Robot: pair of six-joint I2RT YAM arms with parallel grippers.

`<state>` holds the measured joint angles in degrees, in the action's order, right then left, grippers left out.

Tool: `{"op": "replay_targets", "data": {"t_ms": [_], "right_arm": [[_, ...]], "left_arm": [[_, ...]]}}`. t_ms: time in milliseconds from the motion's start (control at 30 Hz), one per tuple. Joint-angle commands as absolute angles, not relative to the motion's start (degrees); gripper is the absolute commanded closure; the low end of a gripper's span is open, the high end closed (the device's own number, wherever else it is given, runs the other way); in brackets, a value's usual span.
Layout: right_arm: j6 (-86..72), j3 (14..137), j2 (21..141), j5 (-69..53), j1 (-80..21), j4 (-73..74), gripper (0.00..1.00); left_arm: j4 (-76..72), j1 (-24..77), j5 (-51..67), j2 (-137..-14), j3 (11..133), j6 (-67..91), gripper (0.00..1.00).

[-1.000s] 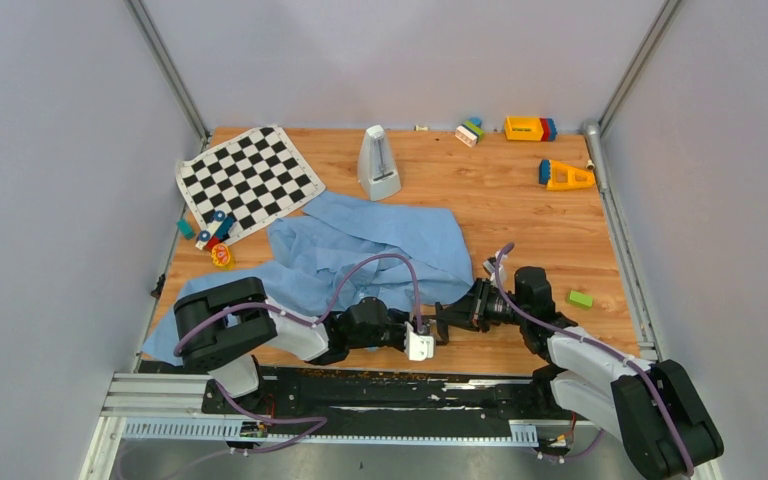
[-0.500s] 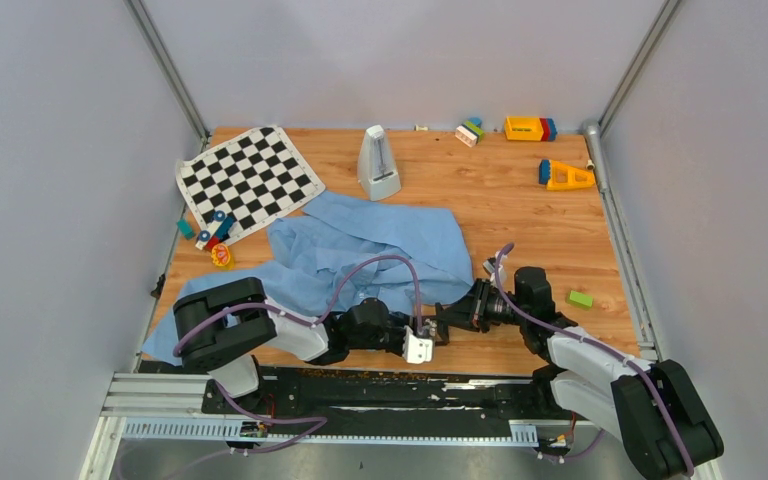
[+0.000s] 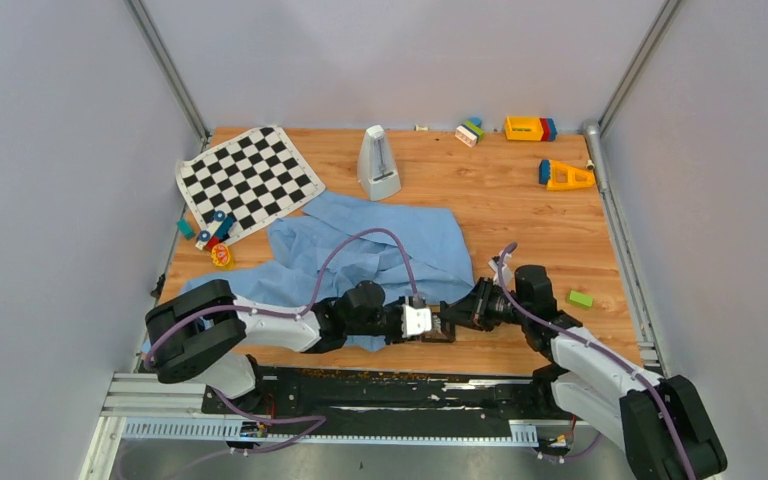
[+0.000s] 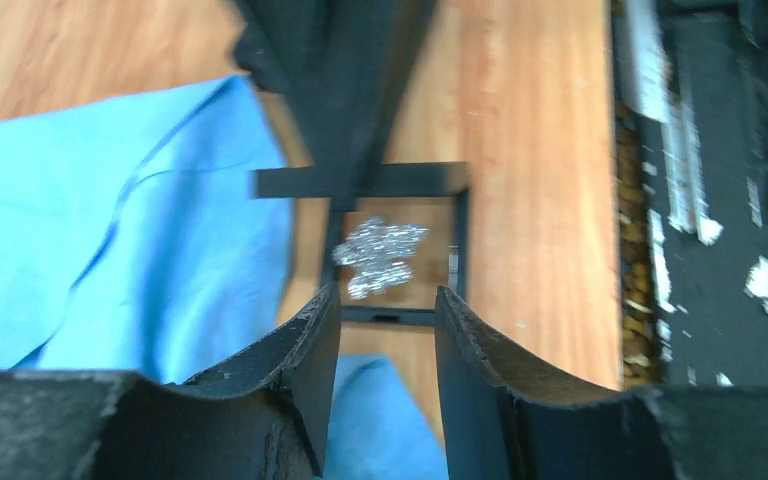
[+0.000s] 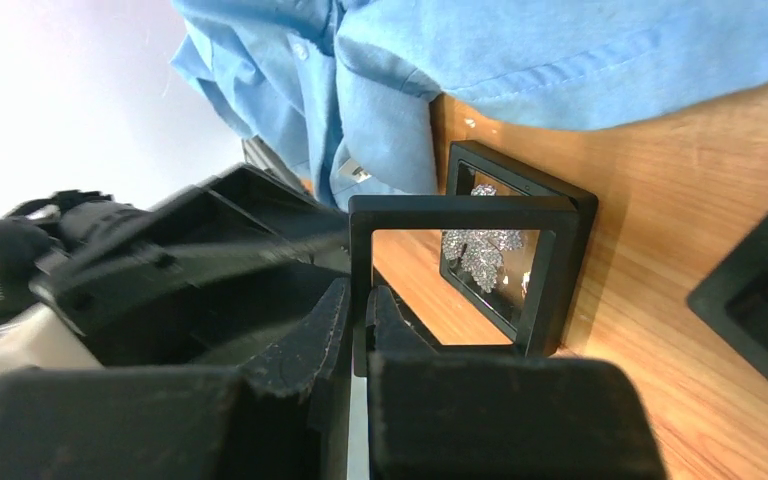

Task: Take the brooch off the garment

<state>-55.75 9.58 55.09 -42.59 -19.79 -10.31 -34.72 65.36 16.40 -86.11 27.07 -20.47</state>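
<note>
The brooch (image 4: 380, 255), a silvery leaf-shaped piece, lies inside a small black frame box (image 4: 457, 240) on the wood, apart from the garment (image 4: 110, 230). My left gripper (image 4: 387, 300) hovers just above it, open, with nothing between its fingers. My right gripper (image 5: 360, 300) is shut on the box's hinged lid frame (image 5: 460, 205) and holds it upright over the base with the brooch (image 5: 480, 250). In the top view both grippers, left (image 3: 422, 322) and right (image 3: 457, 318), meet at the garment's (image 3: 360, 245) near right corner.
A checkered mat (image 3: 250, 180) lies back left, with small toys (image 3: 215, 235) at its near edge. A metronome (image 3: 378, 165) stands behind the shirt. Toy blocks (image 3: 530, 128), an orange toy (image 3: 565, 176) and a green block (image 3: 580, 298) lie to the right.
My left gripper went from shut to open, and it rose a little and turned, staying by the box. The right gripper kept its hold on the lid.
</note>
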Motion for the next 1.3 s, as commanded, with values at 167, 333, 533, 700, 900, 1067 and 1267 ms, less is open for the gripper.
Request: {"op": "replay_targets", "data": {"t_ms": [167, 333, 533, 700, 900, 1067, 1267], "right_arm": [[-48.4, 14.9, 48.3, -28.6, -19.3, 10.4, 0.96], [-46.2, 17.2, 47.7, -25.8, -19.5, 15.0, 0.82], [-43.4, 22.7, 50.1, -21.6, -19.7, 20.8, 0.65], [-41.6, 25.3, 47.7, -19.9, -19.7, 23.5, 0.61], [-38.3, 28.5, 42.2, -7.8, -19.6, 26.2, 0.66], [-31.6, 28.1, 37.5, 7.9, -19.7, 19.7, 0.57], [-26.4, 22.0, 39.2, 23.9, -17.5, -2.2, 0.26]], "left_arm": [[-29.5, 60.6, 9.4, -82.6, 30.0, -12.5, 0.54], [-29.7, 60.5, 4.7, -80.8, 29.4, -11.8, 0.53], [-29.2, 60.4, 0.6, -78.0, 28.3, -12.0, 0.52], [-29.3, 58.9, -0.9, -74.4, 26.7, -9.5, 0.48], [-23.6, 53.4, -0.4, -68.9, 27.2, -3.8, 0.38], [-15.9, 46.2, -1.1, -60.4, 27.3, 0.5, 0.01], [-7.0, 33.1, -9.0, -53.4, 29.1, 7.8, 0.0]]}}
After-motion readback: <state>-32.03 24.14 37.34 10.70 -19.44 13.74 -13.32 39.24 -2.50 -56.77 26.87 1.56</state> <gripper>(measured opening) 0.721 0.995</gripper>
